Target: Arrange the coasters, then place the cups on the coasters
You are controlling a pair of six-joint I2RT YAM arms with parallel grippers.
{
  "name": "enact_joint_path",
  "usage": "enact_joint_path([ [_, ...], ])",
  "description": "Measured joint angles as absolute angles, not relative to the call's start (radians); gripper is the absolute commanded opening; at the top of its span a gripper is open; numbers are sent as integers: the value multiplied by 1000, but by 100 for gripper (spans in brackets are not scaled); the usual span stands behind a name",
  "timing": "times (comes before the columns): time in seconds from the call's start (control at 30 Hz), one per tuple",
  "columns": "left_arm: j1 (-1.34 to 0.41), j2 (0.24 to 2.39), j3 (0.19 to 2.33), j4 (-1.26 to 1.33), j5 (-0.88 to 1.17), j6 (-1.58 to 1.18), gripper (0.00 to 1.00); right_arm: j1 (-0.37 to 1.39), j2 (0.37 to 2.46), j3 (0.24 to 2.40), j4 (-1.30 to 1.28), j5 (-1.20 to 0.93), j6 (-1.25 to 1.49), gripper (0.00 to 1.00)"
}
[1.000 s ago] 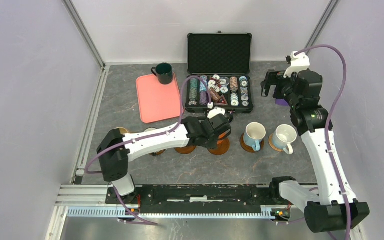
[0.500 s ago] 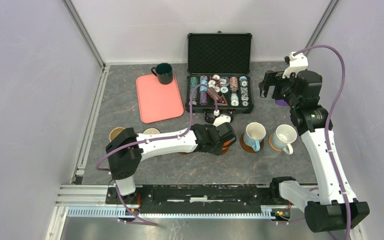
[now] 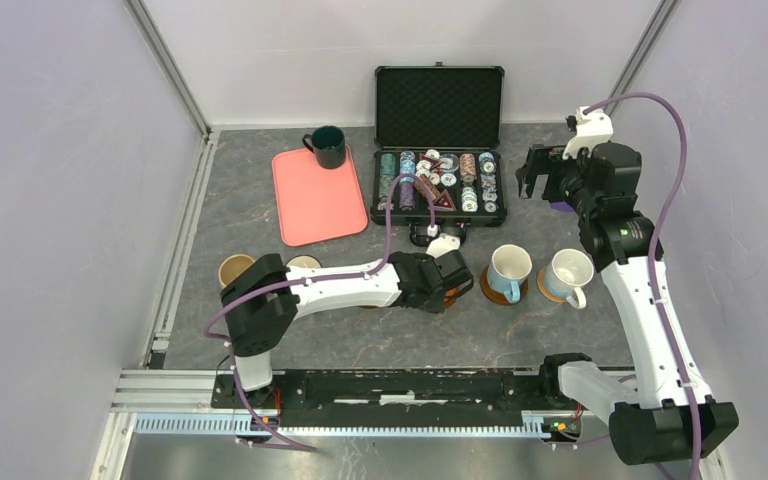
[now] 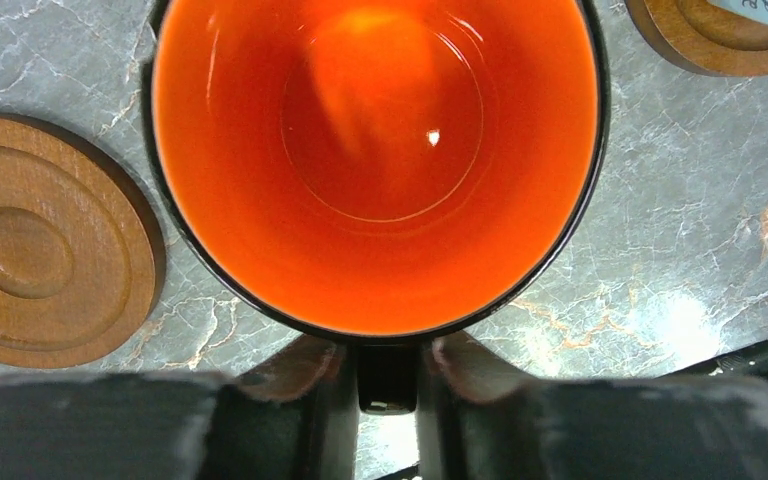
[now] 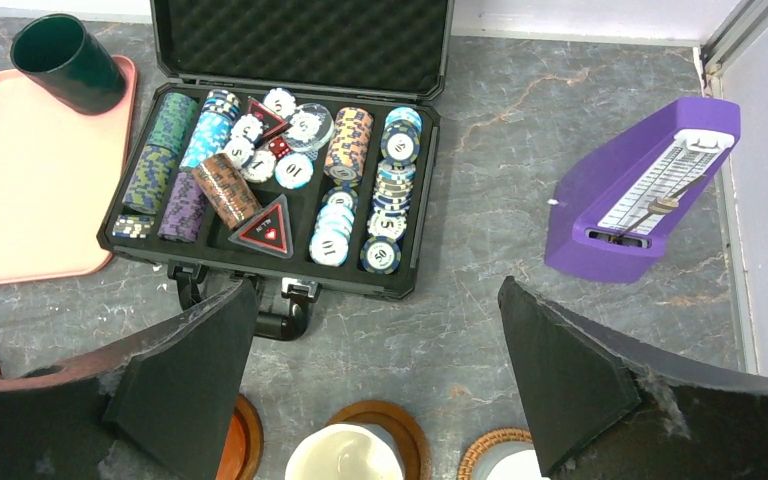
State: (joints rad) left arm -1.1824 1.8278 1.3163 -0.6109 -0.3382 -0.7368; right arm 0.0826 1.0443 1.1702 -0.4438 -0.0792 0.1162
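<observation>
My left gripper (image 4: 388,362) is opening around the black handle of the orange cup (image 4: 375,160), which fills the left wrist view. From the right wrist view the orange cup (image 5: 228,445) sits over a brown coaster. An empty brown coaster (image 4: 45,240) lies just left of it. The light blue cup (image 3: 509,270) stands on a brown coaster (image 5: 410,425), the white cup (image 3: 568,272) on the woven coaster (image 5: 480,447). A tan cup (image 3: 233,268) and a dark-rimmed white cup (image 3: 303,262) stand at the left. The dark green cup (image 3: 327,146) is on the tray. My right gripper (image 3: 543,170) hangs open, raised, holding nothing.
An open black case of poker chips (image 3: 438,185) sits at the back centre, its handle toward the cups. A pink tray (image 3: 315,195) lies left of it. A purple metronome (image 5: 650,195) stands by the right wall. Metal frame rails run along both sides.
My left gripper has moved down with the orange cup, uncovering more of the tan cup. The right arm has barely moved.
</observation>
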Motion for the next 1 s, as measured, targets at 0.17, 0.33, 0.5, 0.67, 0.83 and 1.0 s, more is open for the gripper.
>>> enact_joint_path([
  [0.17,-1183,1828,1316,-610,-342,-746,52,83,1042,1155,-445,-79,116,98],
  [0.33,-1182,1828,1316,-609,-339,-746,66,83,1036,1142,-452,-79,115,98],
  [0.5,-1183,1800,1299,-613,-327,-725,76,83,1035,1141,-461,-79,115,98],
  [0.67,-1182,1686,1264,-638,-329,-650,68,83,1035,1137,-465,-89,115,98],
  [0.83,-1170,1521,1184,-642,-329,-553,32,83,1033,1130,-466,-100,115,98],
  [1.0,-1146,1479,1151,-688,-353,-502,24,82,1024,1118,-464,-107,116,98],
])
